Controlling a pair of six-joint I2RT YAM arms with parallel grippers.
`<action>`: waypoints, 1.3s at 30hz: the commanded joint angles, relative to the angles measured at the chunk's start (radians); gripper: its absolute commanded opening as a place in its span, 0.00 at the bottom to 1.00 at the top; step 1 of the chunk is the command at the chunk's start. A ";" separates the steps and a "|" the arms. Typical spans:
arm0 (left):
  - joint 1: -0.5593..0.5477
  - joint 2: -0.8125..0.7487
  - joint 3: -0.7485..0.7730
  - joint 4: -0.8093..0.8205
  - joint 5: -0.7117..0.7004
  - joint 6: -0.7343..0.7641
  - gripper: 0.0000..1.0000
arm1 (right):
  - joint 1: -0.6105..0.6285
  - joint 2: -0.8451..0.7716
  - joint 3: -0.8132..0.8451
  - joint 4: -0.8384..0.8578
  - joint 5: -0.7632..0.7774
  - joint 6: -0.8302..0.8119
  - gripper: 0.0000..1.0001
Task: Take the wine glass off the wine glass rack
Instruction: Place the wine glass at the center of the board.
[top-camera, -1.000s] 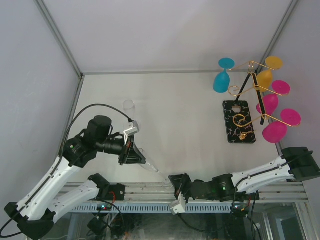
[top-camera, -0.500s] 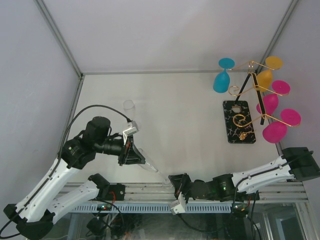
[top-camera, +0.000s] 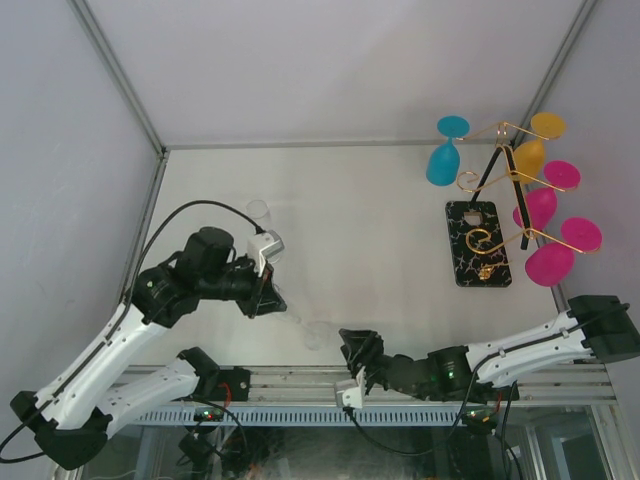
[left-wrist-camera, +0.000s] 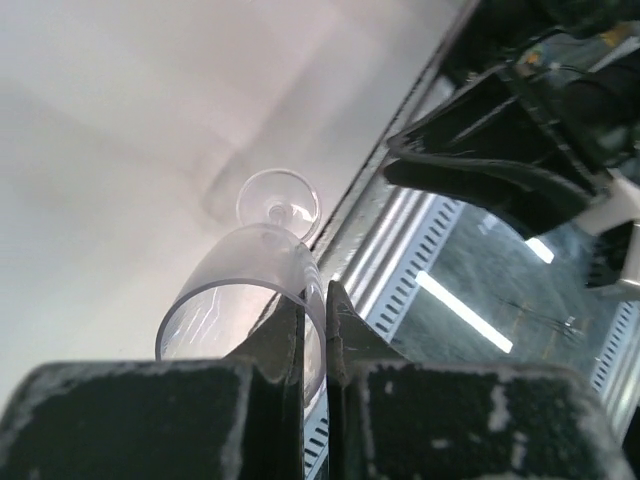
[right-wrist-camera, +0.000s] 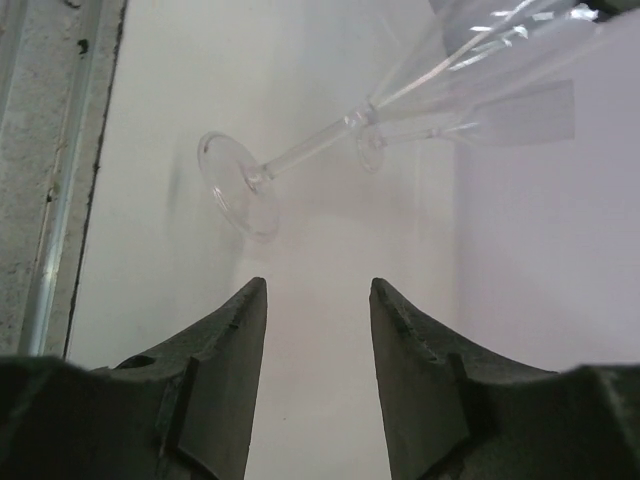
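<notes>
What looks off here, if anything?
The clear wine glass is askew. The left gripper pinches its bowl rim, so it hangs steeply tilted, with its foot toward the open right gripper, which is not touching it. The coloured glasses hang upside down on the rack as expected. Nothing looks spilled or broken.

Your wine glass rack (top-camera: 478, 243) stands at the far right of the table (top-camera: 350, 220), with hung glasses (top-camera: 443, 160) on its left and right arms, well apart from both grippers. Left of centre, near the front edge, your left gripper (top-camera: 268, 295) holds a tilted wine glass (left-wrist-camera: 250, 290) by its rim. The glass's foot points at your right gripper (right-wrist-camera: 312, 290), near but apart. A second glass (top-camera: 258, 211) stands behind the left gripper.
</notes>
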 joint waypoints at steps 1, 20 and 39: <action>-0.055 0.008 0.141 -0.033 -0.211 -0.028 0.00 | 0.024 -0.070 0.004 0.083 0.098 0.123 0.45; -0.317 0.333 0.336 0.015 -0.756 -0.130 0.00 | 0.040 -0.427 0.021 -0.069 0.271 0.918 0.58; -0.170 0.705 0.685 -0.017 -0.723 -0.071 0.00 | 0.038 -0.578 0.057 -0.371 0.235 1.174 0.62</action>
